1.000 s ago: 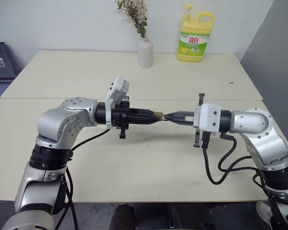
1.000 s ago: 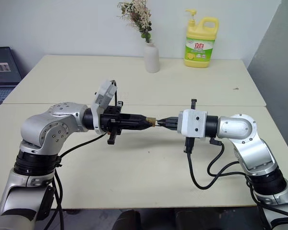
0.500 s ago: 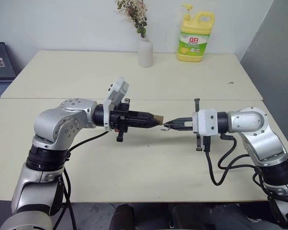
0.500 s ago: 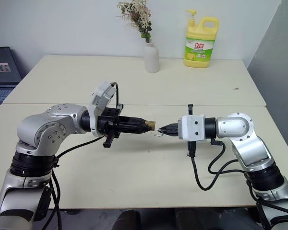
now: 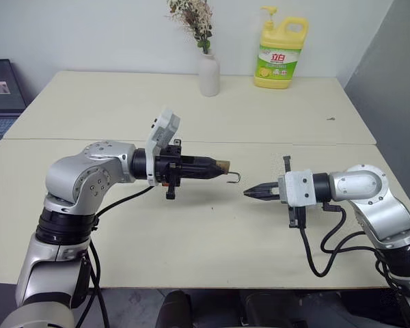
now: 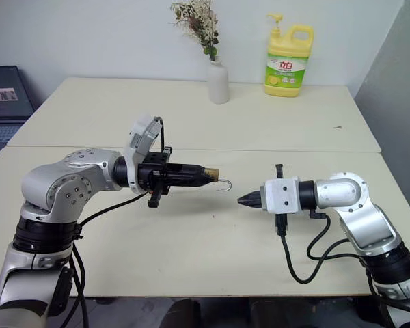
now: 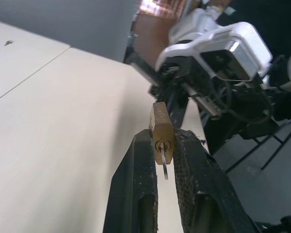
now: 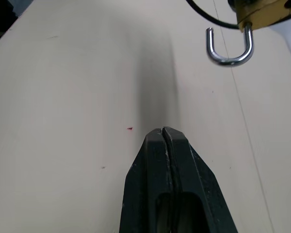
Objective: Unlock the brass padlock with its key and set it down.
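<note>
Padlock (image 7: 162, 133), shackle sprung open and key (image 7: 164, 164) in its keyway, sits pinched in the left gripper (image 5: 222, 166) above the table (image 5: 191, 232); we find the right gripper (image 5: 249, 193) closed, empty and just beside it. We advise lowering it level onto bare tabletop before release. At the far edge, a vase (image 5: 208, 74) holds dried flowers and a yellow bottle (image 5: 278, 52) stands capped, contents unseen.

**Things at the back of the table**

We saw a white vase (image 5: 207, 74) with dried flowers (image 5: 191, 17) on the pale table (image 5: 109, 102). A yellow soap bottle (image 5: 281, 58) stood near it. A dark laptop (image 5: 1, 96) sat at the left.
</note>
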`<state>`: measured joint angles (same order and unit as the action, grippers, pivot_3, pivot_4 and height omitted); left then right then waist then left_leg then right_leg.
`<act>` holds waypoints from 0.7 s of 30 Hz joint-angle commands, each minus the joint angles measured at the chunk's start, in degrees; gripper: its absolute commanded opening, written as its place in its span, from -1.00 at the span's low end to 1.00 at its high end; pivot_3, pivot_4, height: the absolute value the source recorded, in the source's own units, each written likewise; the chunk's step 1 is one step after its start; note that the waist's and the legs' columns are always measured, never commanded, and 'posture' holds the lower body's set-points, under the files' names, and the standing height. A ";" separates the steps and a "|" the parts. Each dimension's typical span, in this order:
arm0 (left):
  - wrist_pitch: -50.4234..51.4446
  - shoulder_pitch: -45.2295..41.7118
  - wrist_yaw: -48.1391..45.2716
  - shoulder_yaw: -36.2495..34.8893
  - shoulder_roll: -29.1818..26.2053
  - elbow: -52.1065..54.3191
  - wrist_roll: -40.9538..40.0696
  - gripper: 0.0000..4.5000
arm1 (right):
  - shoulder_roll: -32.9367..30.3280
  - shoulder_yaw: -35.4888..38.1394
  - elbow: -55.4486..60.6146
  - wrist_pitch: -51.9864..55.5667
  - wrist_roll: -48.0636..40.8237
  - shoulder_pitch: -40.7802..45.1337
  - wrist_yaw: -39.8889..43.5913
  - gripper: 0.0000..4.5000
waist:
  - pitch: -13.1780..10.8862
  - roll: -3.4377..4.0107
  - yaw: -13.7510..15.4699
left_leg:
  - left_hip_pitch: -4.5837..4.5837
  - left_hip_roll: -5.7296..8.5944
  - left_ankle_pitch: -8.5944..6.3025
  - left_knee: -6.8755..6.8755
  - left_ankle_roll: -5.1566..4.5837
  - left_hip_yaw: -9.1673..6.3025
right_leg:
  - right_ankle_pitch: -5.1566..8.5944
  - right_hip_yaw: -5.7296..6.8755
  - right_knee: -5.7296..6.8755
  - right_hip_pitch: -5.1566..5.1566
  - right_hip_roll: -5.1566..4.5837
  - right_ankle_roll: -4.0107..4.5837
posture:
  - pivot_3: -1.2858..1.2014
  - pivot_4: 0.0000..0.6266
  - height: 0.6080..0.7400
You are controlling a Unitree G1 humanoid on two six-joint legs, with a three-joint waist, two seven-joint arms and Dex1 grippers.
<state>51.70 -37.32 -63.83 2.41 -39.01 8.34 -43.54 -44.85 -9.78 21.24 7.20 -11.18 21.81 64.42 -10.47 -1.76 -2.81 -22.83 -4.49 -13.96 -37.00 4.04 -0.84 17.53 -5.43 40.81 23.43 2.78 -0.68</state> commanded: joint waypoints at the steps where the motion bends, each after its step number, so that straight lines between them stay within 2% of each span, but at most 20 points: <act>1: 0.82 4.33 1.88 1.01 -1.28 1.56 1.95 -0.93 | -0.02 4.23 7.16 4.98 -3.36 -2.73 -3.77 -1.00 | 0.00 0.00 -0.27 | 0.00 0.00 0.00 0.00 0.00 -0.02 | 0.00 -0.02 0.01 0.01 0.00 0.00 | 0.03 -0.52 1.00; 4: 0.36 7.80 3.43 1.89 -1.15 2.46 3.57 -0.93 | 0.51 4.27 10.25 7.66 -2.96 -5.13 -6.47 -1.00 | 0.00 0.00 -0.48 | 0.03 0.01 0.00 0.01 0.00 -0.15 | 0.00 -0.05 0.04 0.03 0.04 0.00 | 0.03 -0.52 1.00; 11: -2.48 12.12 11.54 2.00 3.01 1.23 8.73 -0.93 | 0.96 3.10 14.98 14.30 -2.90 -8.24 -10.63 -1.00 | 0.00 0.00 -0.08 | 0.00 0.03 0.00 -0.03 0.01 -0.27 | -0.01 -0.03 0.04 -0.02 0.03 -0.02 | 0.03 -0.52 1.00; 21: -0.61 14.19 15.20 1.35 5.02 -1.10 9.23 -0.93 | 2.01 -0.62 13.19 17.44 -0.04 -5.41 -13.33 -1.00 | 0.00 0.00 -0.10 | 0.01 0.04 0.00 -0.01 0.01 -0.31 | -0.01 -0.02 0.04 -0.01 0.04 -0.02 | 0.03 -0.52 1.00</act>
<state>51.06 -22.76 -48.86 5.07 -34.15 6.85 -34.32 -43.04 -10.62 33.50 24.51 -11.33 15.23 51.56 -10.47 -1.76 -2.91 -22.82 -4.45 -13.96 -37.01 4.05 -1.15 17.53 -5.45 40.84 23.42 2.82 -0.70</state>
